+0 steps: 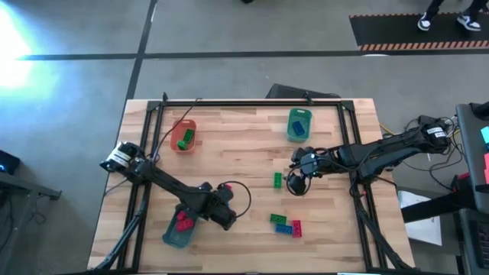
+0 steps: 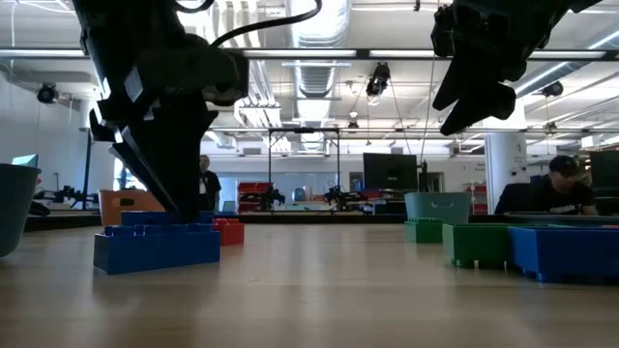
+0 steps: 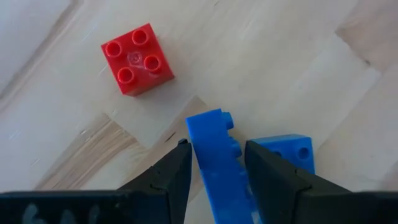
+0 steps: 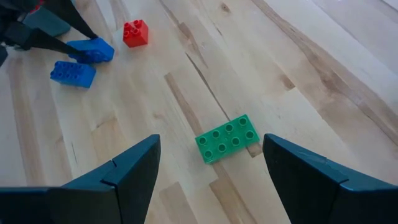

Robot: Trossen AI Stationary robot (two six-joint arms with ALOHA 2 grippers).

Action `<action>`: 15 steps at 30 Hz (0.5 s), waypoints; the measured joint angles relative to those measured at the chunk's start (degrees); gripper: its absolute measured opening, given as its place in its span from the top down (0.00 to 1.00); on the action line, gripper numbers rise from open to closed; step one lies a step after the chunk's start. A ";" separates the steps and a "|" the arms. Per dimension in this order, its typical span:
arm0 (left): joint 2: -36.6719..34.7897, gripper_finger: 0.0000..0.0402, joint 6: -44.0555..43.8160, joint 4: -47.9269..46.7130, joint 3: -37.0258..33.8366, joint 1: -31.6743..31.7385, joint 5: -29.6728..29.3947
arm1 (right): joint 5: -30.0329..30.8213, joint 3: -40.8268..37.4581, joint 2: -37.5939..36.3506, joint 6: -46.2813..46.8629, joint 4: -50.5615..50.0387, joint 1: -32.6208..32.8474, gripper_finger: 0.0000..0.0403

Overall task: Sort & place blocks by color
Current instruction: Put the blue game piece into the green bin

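Glare top-left on floor (image 1: pixel 23 46); low view backlit, arms silhouetted; wrist views evenly bright.

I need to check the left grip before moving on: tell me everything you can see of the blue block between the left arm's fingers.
The blue block is a long studded plastic brick, glossy bright blue, tipped on edge with its studs facing sideways. The left gripper is still part open around it, one dark finger on each long side. In the low view it seems to sit low, at the wooden table. A second blue block lies just beside it; a red block sits apart.
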 joint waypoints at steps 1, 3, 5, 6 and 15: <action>0.00 0.67 0.00 0.69 -0.46 0.04 0.00 | -0.01 0.00 0.00 0.02 0.00 0.00 0.33; 0.00 0.67 -0.04 2.05 -1.42 0.20 0.02 | 0.01 0.00 0.00 0.02 0.00 0.00 0.33; 0.00 0.67 -0.04 3.37 -2.14 0.31 0.02 | 0.01 0.00 0.00 0.04 0.00 0.00 0.33; 0.00 0.67 -0.07 3.50 -2.32 0.31 0.02 | 0.01 0.00 0.00 0.04 0.00 0.00 0.33; 0.00 0.67 0.33 3.50 -3.13 0.36 -0.28 | 0.43 0.00 0.00 0.48 0.02 0.00 0.33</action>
